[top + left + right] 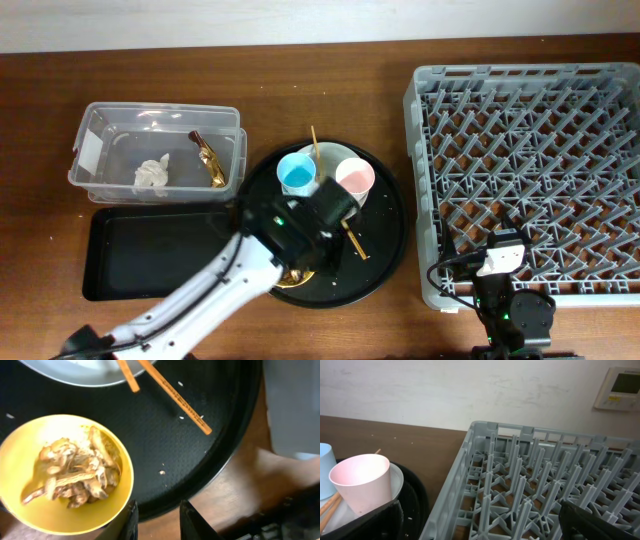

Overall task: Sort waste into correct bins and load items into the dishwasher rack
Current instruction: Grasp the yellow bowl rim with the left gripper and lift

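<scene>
Yellow bowl (pixel 30 452) of brownish crumbly food scraps (pixel 75 477) at the round black tray's (pixel 220 450) front edge.
Left tool (pixel 159 522) stands narrow just beside the bowl, over the tray's rim; right tool (pixel 480 527) gapes wide at the grey pegged rack (pixel 530 430). The clear plastic tub (pixel 160 109) holds a crumpled white tissue (pixel 152 173) and gold foil wrapper (pixel 208 160).

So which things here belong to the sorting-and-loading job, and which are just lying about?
Job: tissue, foil wrapper, food scraps, clear tub, black rectangular tray, blue cup, pink cup, yellow bowl, plate, chopsticks, dishwasher rack.
Just there: round black tray, wall control panel.
</scene>
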### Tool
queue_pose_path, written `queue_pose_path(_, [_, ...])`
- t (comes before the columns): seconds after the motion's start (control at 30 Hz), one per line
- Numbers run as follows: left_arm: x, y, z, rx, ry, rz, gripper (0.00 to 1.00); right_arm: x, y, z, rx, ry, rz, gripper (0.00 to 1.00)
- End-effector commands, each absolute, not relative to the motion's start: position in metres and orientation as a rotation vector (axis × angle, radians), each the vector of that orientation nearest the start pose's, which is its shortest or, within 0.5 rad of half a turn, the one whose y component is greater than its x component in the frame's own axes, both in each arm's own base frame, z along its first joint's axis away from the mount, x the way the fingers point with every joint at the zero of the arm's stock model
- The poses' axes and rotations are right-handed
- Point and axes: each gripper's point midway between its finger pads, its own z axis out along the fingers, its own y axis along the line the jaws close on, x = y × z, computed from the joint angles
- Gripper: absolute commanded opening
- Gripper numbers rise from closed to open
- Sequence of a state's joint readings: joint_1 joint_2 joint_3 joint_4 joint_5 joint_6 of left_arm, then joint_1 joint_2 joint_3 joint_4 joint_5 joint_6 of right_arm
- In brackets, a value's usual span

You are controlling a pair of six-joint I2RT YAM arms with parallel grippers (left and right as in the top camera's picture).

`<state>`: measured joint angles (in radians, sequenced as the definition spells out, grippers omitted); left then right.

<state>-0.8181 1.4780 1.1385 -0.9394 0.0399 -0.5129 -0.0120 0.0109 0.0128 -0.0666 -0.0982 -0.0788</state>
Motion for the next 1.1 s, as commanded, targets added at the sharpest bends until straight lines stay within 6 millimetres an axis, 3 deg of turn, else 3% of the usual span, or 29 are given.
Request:
queue_pose_path(0.0, [0.211, -0.236, 0.097, 0.440, 2.858, -0.202, 0.24, 0.246, 0.015, 0.159, -0.124, 1.632, 0.018, 0.98])
queue_pose_path(0.13, [0.217, -0.229, 0.080, 0.400, 2.861, -0.072, 0.24, 0.246, 0.015, 0.159, -0.124, 1.632, 0.018, 0.98])
queue_pose_path(0.5, [0.219, -0.228, 0.039, 0.420, 2.935, 0.043, 0.24, 0.246, 0.014, 0.159, -0.124, 1.632, 0.018, 0.98])
queue_pose_path(0.73, [0.222, -0.224, 0.036, 0.417, 2.921, 0.093, 0.24, 0.246, 0.015, 0.159, -0.124, 1.632, 0.018, 0.98])
queue_pose_path(0.87, [0.222, -0.224, 0.035, 0.417, 2.923, 0.094, 0.16, 0.246, 0.015, 0.159, -0.124, 1.632, 0.018, 0.98])
queue_pose_path(1.07, [0.219, -0.220, 0.029, 0.422, 2.938, 0.116, 0.16, 0.246, 0.015, 0.159, -0.124, 1.632, 0.018, 0.98])
